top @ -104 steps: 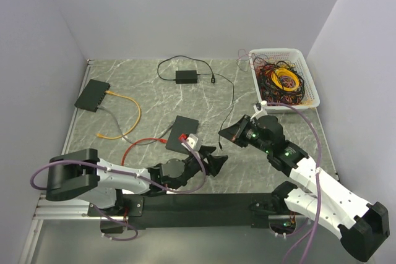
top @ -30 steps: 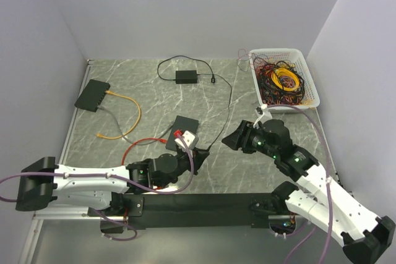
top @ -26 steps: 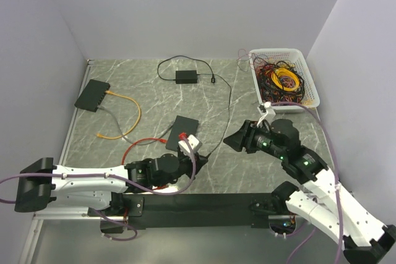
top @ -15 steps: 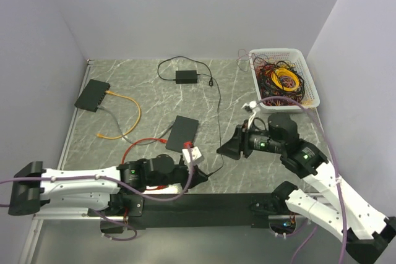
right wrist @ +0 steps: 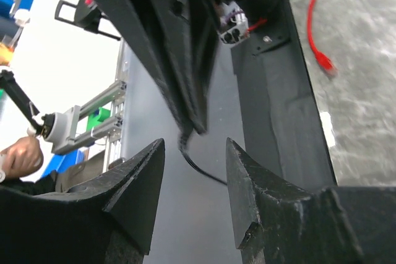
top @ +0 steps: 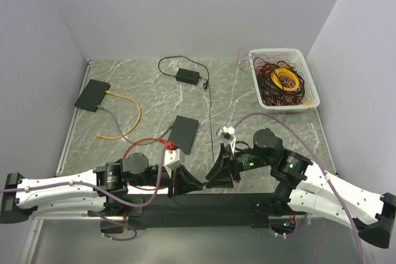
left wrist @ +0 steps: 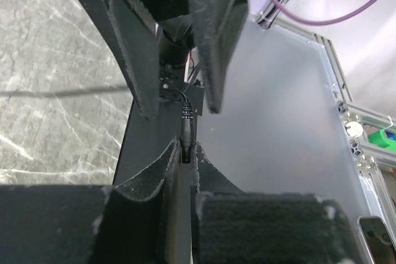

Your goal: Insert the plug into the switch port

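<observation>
My left gripper [left wrist: 184,149] is shut on a small black barrel plug [left wrist: 186,129], whose cable end sticks out past the fingertips. In the top view this gripper [top: 197,187] hangs high near the black rail at the table's near edge. My right gripper [top: 216,174] faces it with jaws open. Its fingers [left wrist: 139,54] stand on either side of the plug's thin black cable [right wrist: 199,168] without touching it. The right gripper [right wrist: 193,153] holds nothing. The flat black switch [top: 184,132] lies mid-table, well beyond both grippers.
The cable runs back to a black power adapter [top: 189,75]. A red cable [top: 143,145] lies beside the switch. A second black box [top: 91,95] with a yellow cable [top: 130,112] sits far left. A white basket [top: 307,103] of tangled wires stands at the back right.
Both arms have drawn back toward the near edge, the left one carrying the plug and dragging cable along. The right jaws have opened around the cable by the plug.
</observation>
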`<state>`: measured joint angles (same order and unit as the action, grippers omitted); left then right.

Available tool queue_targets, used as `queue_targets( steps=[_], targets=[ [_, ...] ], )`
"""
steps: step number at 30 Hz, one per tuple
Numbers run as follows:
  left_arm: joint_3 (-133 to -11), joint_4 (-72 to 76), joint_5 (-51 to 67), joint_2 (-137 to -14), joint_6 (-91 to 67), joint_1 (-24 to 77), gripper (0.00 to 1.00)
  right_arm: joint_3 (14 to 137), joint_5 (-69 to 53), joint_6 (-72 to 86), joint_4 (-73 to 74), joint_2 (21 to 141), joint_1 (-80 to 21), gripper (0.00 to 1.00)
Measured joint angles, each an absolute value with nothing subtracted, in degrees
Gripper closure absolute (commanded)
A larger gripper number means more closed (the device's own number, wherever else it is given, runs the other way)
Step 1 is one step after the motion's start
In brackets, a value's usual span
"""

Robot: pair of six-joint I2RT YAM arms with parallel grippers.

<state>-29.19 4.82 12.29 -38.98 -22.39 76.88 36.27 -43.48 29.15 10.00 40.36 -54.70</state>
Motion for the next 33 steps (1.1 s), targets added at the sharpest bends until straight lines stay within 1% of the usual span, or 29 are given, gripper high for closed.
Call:
queue_targets(
  steps=[3, 7, 13, 15, 23, 24, 27, 29, 33],
  targets=[
    [-29.19, 4.62, 12.29, -39.92, -22.41, 76.88, 0.99, 36.29, -43.29, 29.36, 7.62, 41.34, -56.1, 0.5],
    [-29.19, 3.99, 12.16, -41.52, -22.83, 76.88, 0.99, 36.29, -42.89, 29.5, 6.63, 41.76, -56.77, 0.53],
    [-29.19, 3.51, 11.92, -40.99, -23.4, 76.88, 0.99, 36.29, -42.63, 29.54, 6.26, 42.65, -57.14, 0.56],
    [-29.19, 3.46, 11.75, -40.32, -23.4, 76.88, 0.99, 36.29, -42.39, 29.56, 6.2, 43.07, -57.36, 0.61],
    [-29.19, 3.03, 11.27, -39.88, -23.42, 76.88, 0.99, 36.29, -40.62, 29.58, 6.2, 44.47, -57.93, 0.72],
    [-29.19, 3.01, 11.16, -40.01, -23.42, 76.88, 0.99, 36.29, -40.45, 29.56, 6.2, 44.47, -58.0, 0.76],
    [-29.19, 2.63, 10.83, -40.23, -23.42, 76.88, 0.99, 36.29, -39.9, 29.54, 6.28, 44.51, -58.11, 0.78],
    [-29.19, 2.5, 10.68, -40.21, -23.42, 76.88, 0.99, 36.29, -39.66, 29.54, 6.44, 44.6, -58.22, 0.78],
    [-29.19, 2.2, 10.15, -40.12, -23.42, 76.88, 0.99, 36.29, -39.4, 29.54, 6.63, 44.86, -58.37, 0.74]
  ],
)
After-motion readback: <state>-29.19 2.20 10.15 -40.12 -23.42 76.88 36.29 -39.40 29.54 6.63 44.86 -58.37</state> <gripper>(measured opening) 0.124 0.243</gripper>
